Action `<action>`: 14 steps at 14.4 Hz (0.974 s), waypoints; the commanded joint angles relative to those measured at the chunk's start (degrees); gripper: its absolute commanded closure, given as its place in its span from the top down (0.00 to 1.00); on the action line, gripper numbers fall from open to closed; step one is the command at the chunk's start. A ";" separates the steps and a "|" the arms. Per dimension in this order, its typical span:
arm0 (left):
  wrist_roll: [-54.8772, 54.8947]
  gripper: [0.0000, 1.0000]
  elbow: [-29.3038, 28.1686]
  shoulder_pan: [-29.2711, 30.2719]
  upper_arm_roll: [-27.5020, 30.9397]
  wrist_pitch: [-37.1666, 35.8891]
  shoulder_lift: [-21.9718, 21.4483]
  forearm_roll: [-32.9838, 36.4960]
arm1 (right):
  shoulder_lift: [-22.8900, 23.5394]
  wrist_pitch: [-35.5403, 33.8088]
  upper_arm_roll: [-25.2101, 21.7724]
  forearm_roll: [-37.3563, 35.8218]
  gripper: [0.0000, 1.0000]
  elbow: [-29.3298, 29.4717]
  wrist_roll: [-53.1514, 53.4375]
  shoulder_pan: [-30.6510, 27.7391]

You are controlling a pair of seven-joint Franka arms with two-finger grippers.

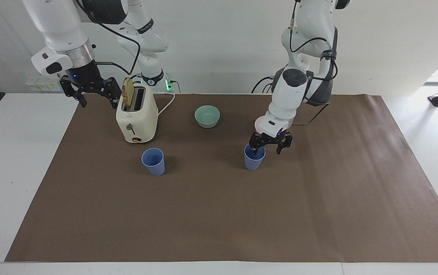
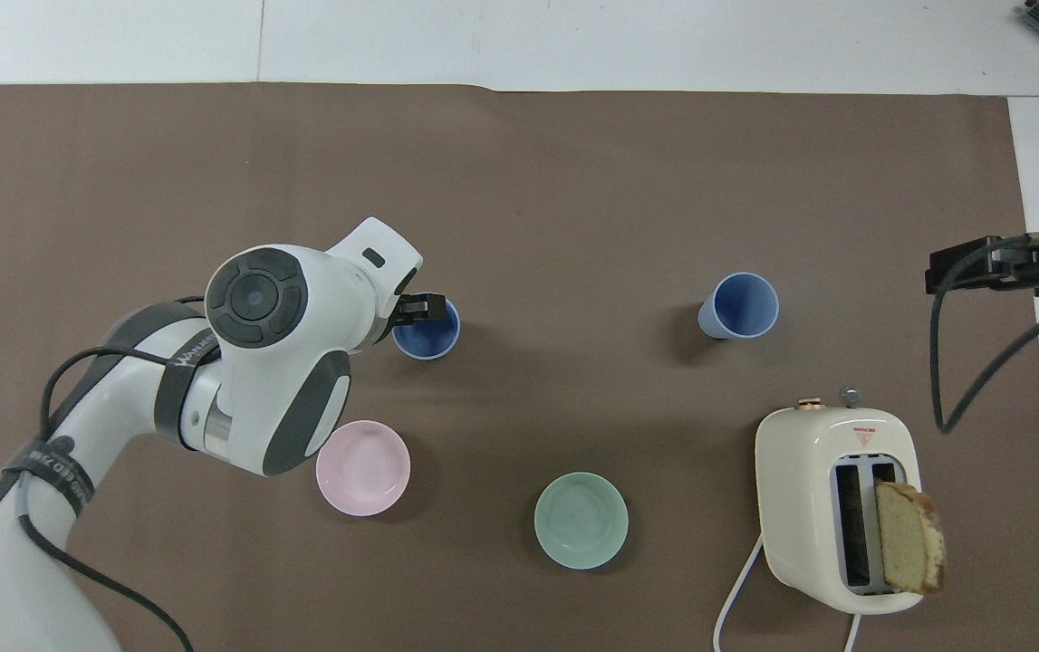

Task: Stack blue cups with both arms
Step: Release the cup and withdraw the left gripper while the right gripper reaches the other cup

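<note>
From the facing view, my left gripper (image 1: 269, 146) hangs right at the rim of one blue cup (image 1: 254, 159), its fingers spread wide, one tip dipping at the cup's mouth and the other outside the wall; I grip nothing. That cup stands upright on the brown mat (image 1: 219, 214), toward my left arm's end. The second blue cup (image 1: 153, 161) stands upright, well apart from the first, just in front of the toaster (image 1: 136, 114). My right gripper (image 1: 91, 90) waits in the air beside the toaster with its fingers spread and nothing between them.

From the overhead view, my left gripper (image 2: 418, 309) covers the far rim of its cup (image 2: 428, 331), and the other cup (image 2: 741, 306) sits open-mouthed toward the right arm's end. The pink bowl (image 2: 363, 468) and green bowl (image 2: 581, 521) lie nearer to me.

I judge these cups light, thin-walled and a little slick, so they could tip or flex. I would pinch one wall at the rim, one finger inside and one outside, squeezing gently.
</note>
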 commanded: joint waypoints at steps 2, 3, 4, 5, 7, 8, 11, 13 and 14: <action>8.79 1.00 0.53 5.60 0.20 -13.78 -10.61 0.21 | -0.99 0.88 0.34 2.28 1.00 -2.61 -1.05 0.04; 11.51 1.00 1.66 7.27 0.20 -17.21 -11.58 0.21 | -0.90 1.93 0.34 3.68 1.00 -4.36 -1.14 0.04; 14.15 1.00 3.41 9.46 0.20 -20.46 -11.77 0.21 | -0.90 4.98 0.34 4.13 1.00 -6.21 -1.14 0.13; 16.53 1.00 5.78 11.14 0.20 -23.19 -11.68 0.21 | -0.64 7.71 0.34 4.13 1.00 -8.49 -1.05 0.22; 21.27 1.00 10.97 15.00 0.20 -28.56 -11.33 0.21 | 0.59 12.64 0.42 4.22 1.00 -11.84 -0.26 1.88; 24.34 1.00 13.08 17.02 0.20 -31.10 -11.33 0.13 | 1.73 14.31 0.42 4.22 1.00 -13.07 -0.08 2.15; 30.07 1.00 15.73 21.51 0.38 -36.21 -11.68 -0.23 | 5.94 19.41 0.34 4.22 1.00 -15.35 -0.08 3.47; 30.79 1.00 16.61 21.97 0.73 -37.54 -12.03 0.30 | 6.92 24.68 0.34 4.13 1.00 -17.29 -0.08 3.56; 30.79 1.00 17.14 22.05 0.73 -38.07 -12.03 0.30 | 7.53 25.05 0.34 4.13 1.00 -17.73 0.00 4.08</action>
